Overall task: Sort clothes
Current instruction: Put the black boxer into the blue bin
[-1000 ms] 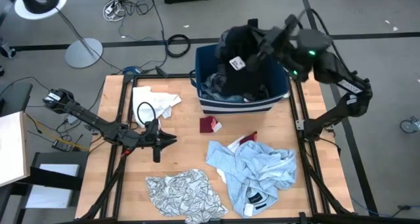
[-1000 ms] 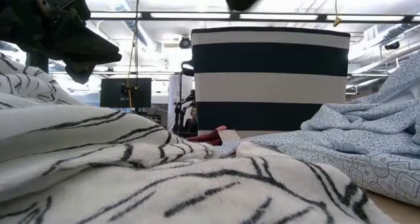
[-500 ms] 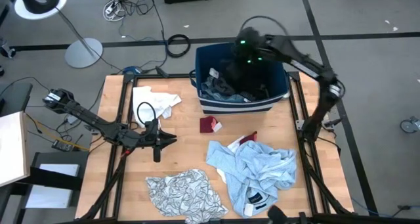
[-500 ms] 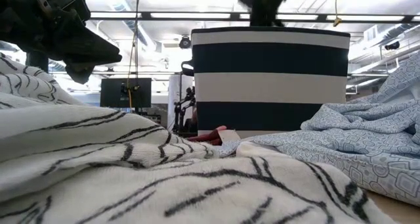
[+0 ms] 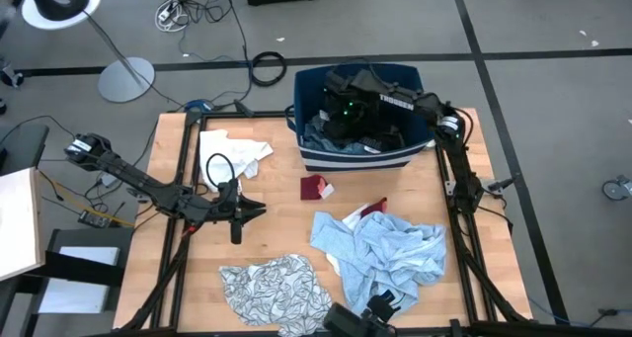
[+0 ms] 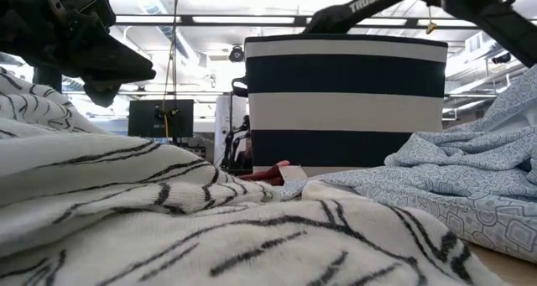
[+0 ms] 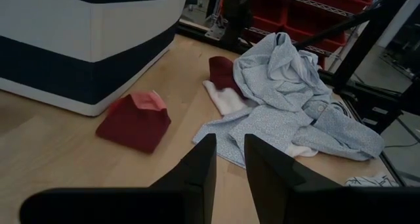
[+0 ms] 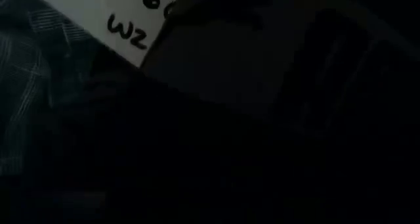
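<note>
My right gripper is down inside the dark blue, white-striped bin at the table's far right, over a black garment. The right wrist view shows only black fabric, a white tag and blue checked cloth. My left gripper hovers open over the table's left middle, with nothing between its fingers. On the table lie a light blue shirt, a white leaf-print garment, a small red piece and a red and white piece.
A white cloth lies at the far left of the table. A dark camera mount sits at the near edge. Bare wood shows between the red piece and my left gripper. Black frame rails run along the table's sides.
My right arm has swung down from above the bin's far right corner into the bin, toward the table's left. The black garment that hung from it above the bin now lies inside the bin.
</note>
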